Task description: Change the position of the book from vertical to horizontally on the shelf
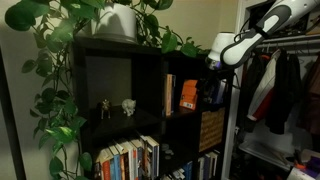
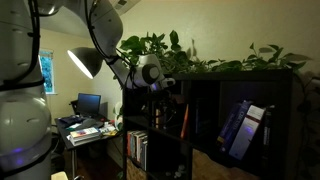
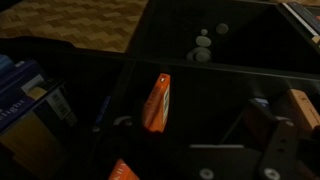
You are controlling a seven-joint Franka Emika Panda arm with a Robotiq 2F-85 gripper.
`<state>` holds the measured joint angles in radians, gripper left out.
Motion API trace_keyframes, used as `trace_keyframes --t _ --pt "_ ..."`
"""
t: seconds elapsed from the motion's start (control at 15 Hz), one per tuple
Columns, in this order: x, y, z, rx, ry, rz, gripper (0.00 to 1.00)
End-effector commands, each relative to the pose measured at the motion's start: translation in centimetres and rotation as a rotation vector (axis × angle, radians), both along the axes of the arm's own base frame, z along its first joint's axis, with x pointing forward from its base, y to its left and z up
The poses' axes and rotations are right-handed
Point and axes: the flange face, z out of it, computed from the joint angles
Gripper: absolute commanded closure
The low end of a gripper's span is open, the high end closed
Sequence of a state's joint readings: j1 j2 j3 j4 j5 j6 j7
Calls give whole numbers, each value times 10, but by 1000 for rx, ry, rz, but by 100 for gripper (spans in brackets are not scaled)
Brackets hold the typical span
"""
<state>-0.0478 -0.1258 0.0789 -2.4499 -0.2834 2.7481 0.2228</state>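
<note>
Presently, in an exterior view, the orange book [image 1: 187,95] stands upright in an upper cubby of the matte black shelf [image 1: 150,60]. In an exterior view the pincer [image 2: 163,88] hangs near it; its spread cannot be told. In the wrist view the book looks a thin, stiff slab, probably best pinched at its top edge and tipped slowly.

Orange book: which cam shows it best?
Wrist view: the book sits near centre, largest, though dim and partly blocked by the pincer. In an exterior view the book stands small but upright in a cubby of the shelf; in an exterior view the book is just a thin orange edge.
</note>
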Motion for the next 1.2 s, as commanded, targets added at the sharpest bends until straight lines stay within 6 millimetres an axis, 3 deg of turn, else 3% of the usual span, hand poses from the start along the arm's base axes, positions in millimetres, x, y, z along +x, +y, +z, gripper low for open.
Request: trace_keyframes --t 0.0,0.53,1.13 --pt "1 -7 -2 21 -26 2 0" --pt "7 -39 -17 84 -70 -83 0" --pt "11 -32 -25 176 -88 -97 0"
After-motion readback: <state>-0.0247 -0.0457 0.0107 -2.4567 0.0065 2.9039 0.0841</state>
